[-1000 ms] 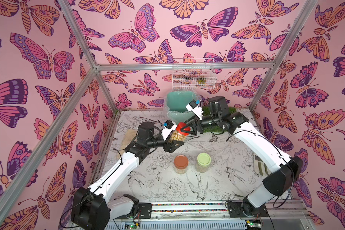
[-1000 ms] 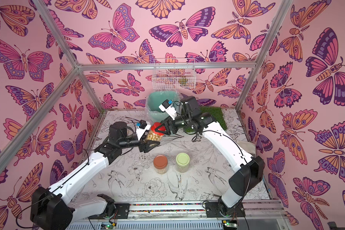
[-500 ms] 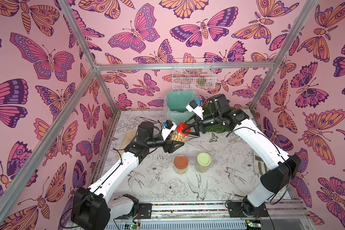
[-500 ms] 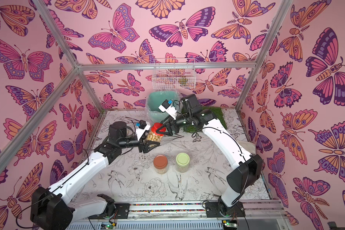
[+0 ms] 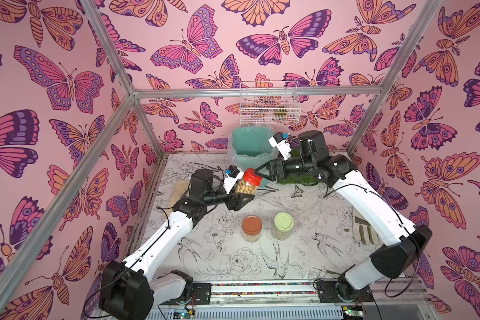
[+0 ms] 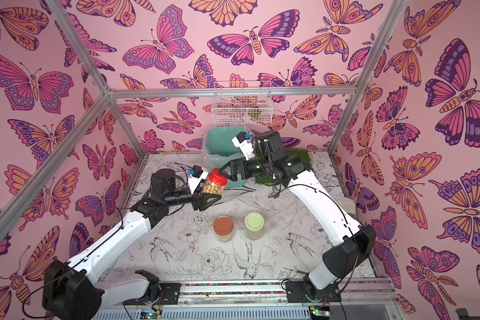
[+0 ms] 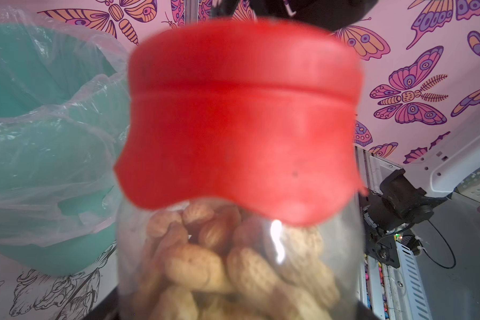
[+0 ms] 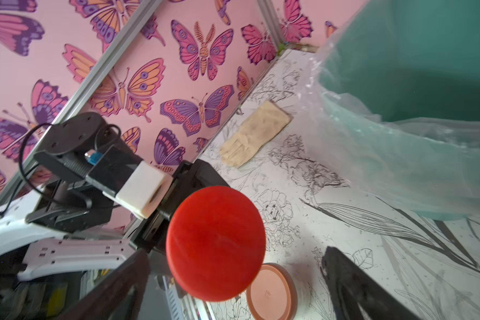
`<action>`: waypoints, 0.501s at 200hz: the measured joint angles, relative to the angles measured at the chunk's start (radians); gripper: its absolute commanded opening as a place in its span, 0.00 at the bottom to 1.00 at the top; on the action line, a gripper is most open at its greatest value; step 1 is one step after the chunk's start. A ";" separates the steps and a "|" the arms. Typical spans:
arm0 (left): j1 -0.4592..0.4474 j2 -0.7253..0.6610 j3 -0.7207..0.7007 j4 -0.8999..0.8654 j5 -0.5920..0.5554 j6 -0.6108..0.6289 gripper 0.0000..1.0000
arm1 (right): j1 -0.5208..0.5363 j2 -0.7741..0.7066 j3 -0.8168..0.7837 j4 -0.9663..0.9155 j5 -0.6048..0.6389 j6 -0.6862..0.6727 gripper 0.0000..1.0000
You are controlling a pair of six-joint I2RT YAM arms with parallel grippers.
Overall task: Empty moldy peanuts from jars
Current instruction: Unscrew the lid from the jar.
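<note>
Butterfly-walled cell, sketch-print table: L gripper jaws pinch red-lid jar of peanuts aloft nr teal bin. R gripper jaws spread, flanking lid; best centre, clamp square, twist w/o tipping.

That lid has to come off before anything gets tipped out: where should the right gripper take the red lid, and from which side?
Take the red lid by its round side wall, fingers on opposite sides. Come in along the axis of the jar, facing the flat top: the left gripper holds the jar low on its body, tilted toward the open right gripper.
</note>
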 measured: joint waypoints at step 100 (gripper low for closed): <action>0.000 0.000 -0.001 -0.010 -0.018 0.005 0.00 | 0.086 -0.004 0.032 -0.080 0.189 0.143 0.99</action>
